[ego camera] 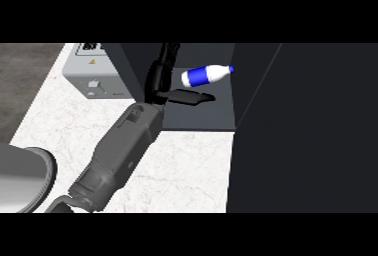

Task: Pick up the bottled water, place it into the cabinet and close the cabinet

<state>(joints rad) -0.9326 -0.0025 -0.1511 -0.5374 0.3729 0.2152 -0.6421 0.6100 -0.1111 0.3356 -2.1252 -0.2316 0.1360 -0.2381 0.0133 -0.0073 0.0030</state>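
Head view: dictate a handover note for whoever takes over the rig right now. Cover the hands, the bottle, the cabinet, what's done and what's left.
Left hand: open, reaching into the cabinet, fingers not curled round anything.
Right hand: not in view.
Bottled water: lying on its side inside the cabinet, close to the left hand and not held.
Cabinet door: open, at the view's right.
Done: the bottle is picked up and placed in the cabinet.
Left: draw the left hand out of the cabinet, then close the door.
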